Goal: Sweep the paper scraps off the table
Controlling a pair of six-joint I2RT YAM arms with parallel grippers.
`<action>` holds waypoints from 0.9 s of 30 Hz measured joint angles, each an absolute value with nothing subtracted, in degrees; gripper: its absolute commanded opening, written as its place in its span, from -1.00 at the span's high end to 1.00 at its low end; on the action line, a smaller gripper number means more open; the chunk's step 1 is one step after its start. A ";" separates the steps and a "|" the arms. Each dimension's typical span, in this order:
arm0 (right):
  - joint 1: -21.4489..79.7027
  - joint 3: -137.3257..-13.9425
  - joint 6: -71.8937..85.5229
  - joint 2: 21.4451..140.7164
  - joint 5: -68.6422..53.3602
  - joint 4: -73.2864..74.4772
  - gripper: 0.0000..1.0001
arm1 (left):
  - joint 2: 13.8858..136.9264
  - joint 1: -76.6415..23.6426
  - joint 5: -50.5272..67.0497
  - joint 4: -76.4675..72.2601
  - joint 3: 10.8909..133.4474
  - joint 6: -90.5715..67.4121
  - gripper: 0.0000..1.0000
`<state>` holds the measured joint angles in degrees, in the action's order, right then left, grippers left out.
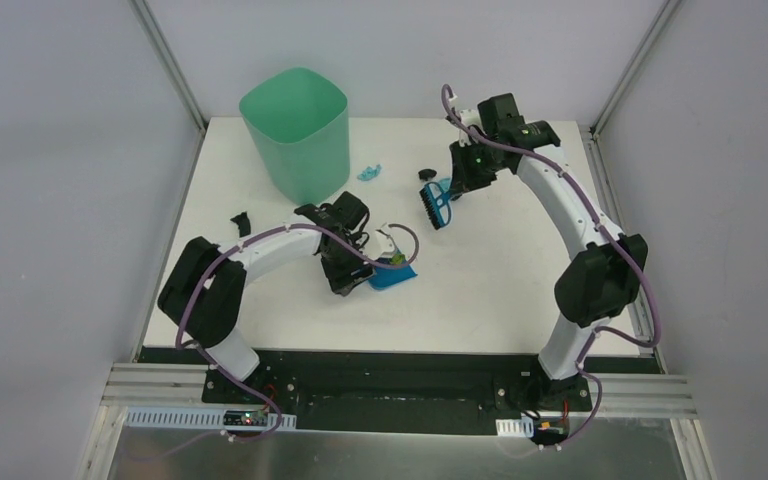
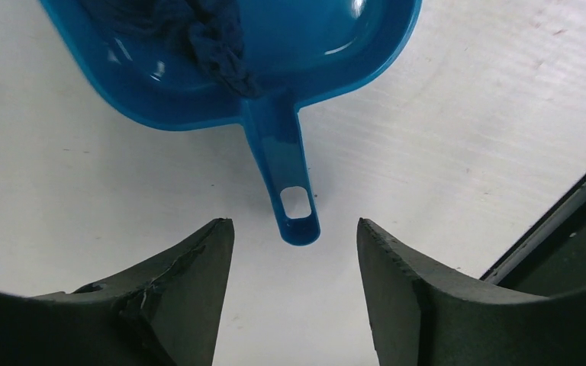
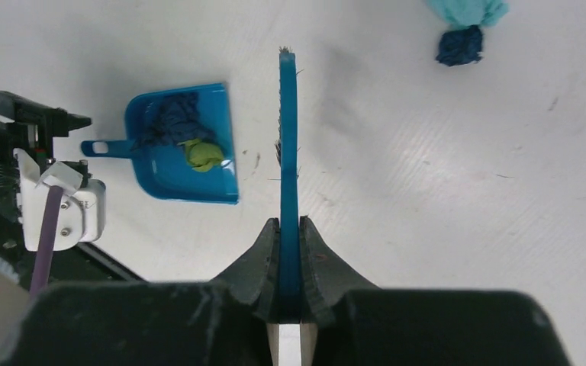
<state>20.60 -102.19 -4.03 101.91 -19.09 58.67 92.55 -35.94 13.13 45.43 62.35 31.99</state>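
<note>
At the far left of the table [image 1: 520, 290] lay a small black bit [image 1: 241, 222], probably a scrap not yet swept, and behind it stood the bin [image 1: 298, 140]. The left gripper [image 2: 294, 225] hung low near the middle of the table. Its jaws were spread wide, one on each side of the handle end of the pan [image 3: 187, 164], touching neither side and holding nothing. The pan sat flat on the table with a dark blue wad and an olive one already inside. Further right, the brush [image 3: 288, 145] was clamped in the right gripper [image 3: 290, 229], whose jaws were closed tight on its blue back. Loose scraps [image 3: 462, 30], a light blue one and a dark blue one touching each other, lay near the brush, well apart from the pan. I judged the job partly done: some scraps were collected, these were left to sweep, and the pan was yet to be emptied.
</note>
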 measured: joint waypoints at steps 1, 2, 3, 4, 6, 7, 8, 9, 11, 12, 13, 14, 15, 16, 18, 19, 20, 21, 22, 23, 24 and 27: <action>20.60 -102.19 -4.78 101.91 -17.74 58.17 1.00 | 92.97 -35.94 12.91 44.91 61.41 32.23 -0.18; 20.60 -102.30 -5.54 101.97 -16.36 57.89 1.00 | 93.54 -35.94 12.53 44.51 60.49 32.47 -0.12; 20.60 -102.63 -6.31 102.10 -14.96 57.80 1.00 | 94.02 -35.94 12.29 44.23 59.79 32.58 -0.07; 20.60 -103.07 -6.96 102.32 -13.80 57.67 1.00 | 94.43 -35.92 12.16 43.88 59.31 32.67 0.00; 20.60 -104.53 -8.47 103.22 -11.03 57.04 1.00 | 94.83 -35.94 12.08 43.51 59.02 32.91 0.14; 20.60 -104.88 -8.88 103.57 -10.15 56.69 1.00 | 94.83 -35.92 12.10 43.35 59.00 33.06 0.22; 20.60 -105.25 -9.41 103.96 -8.91 56.29 1.00 | 94.83 -35.94 12.10 43.07 59.00 33.17 0.28; 20.56 -105.51 -9.89 104.40 -7.66 56.03 1.00 | 94.83 -35.92 12.14 42.85 59.00 33.34 0.34; 20.38 -106.15 -11.11 105.43 -5.13 55.48 1.00 | 94.83 -35.92 12.23 42.81 59.00 33.67 0.44; 20.32 -106.34 -11.84 105.91 -4.01 54.98 1.00 | 94.83 -35.92 12.27 42.87 59.00 33.67 0.48; 20.21 -106.41 -12.69 106.50 -2.61 54.17 1.00 | 94.83 -35.94 12.34 42.98 59.02 33.71 0.50; 20.10 -106.41 -13.67 107.04 -1.10 53.23 1.00 | 94.83 -35.94 12.34 43.11 59.05 33.67 0.52; 19.92 -106.41 -14.63 107.61 0.25 52.27 1.00 | 94.83 -35.92 12.36 43.48 59.20 33.69 0.54; 19.73 -106.41 -15.49 108.25 1.43 51.33 1.00 | 94.83 -35.92 12.38 43.86 59.37 33.69 0.55; 19.27 -106.48 -16.71 109.30 3.27 49.84 1.00 | 94.83 -35.94 12.43 44.47 59.83 33.69 0.59; 18.96 -106.89 -17.28 110.04 4.03 49.34 1.00 | 94.83 -35.94 12.43 44.84 60.12 33.67 0.61; 18.65 -107.57 -17.89 110.83 4.64 49.01 1.00 | 94.83 -35.92 12.40 45.30 60.45 33.67 0.62; 18.26 -108.64 -18.70 111.94 5.52 48.40 1.00 | 94.83 -35.94 12.34 45.82 60.86 33.63 0.64; 18.00 -109.27 -19.51 112.68 6.09 47.68 1.00 | 94.83 -35.94 12.27 46.39 61.34 33.61 0.66; 17.78 -110.13 -20.60 113.60 6.98 46.96 1.00 | 94.83 -35.94 12.16 47.37 62.15 33.43 0.67; 17.58 -111.02 -21.74 114.54 7.64 46.28 1.00 | 94.83 -35.92 12.08 48.64 63.22 33.21 0.68; 17.06 -113.84 -25.36 117.60 8.84 44.77 1.00 | 95.22 -35.92 12.08 52.34 67.22 32.12 0.74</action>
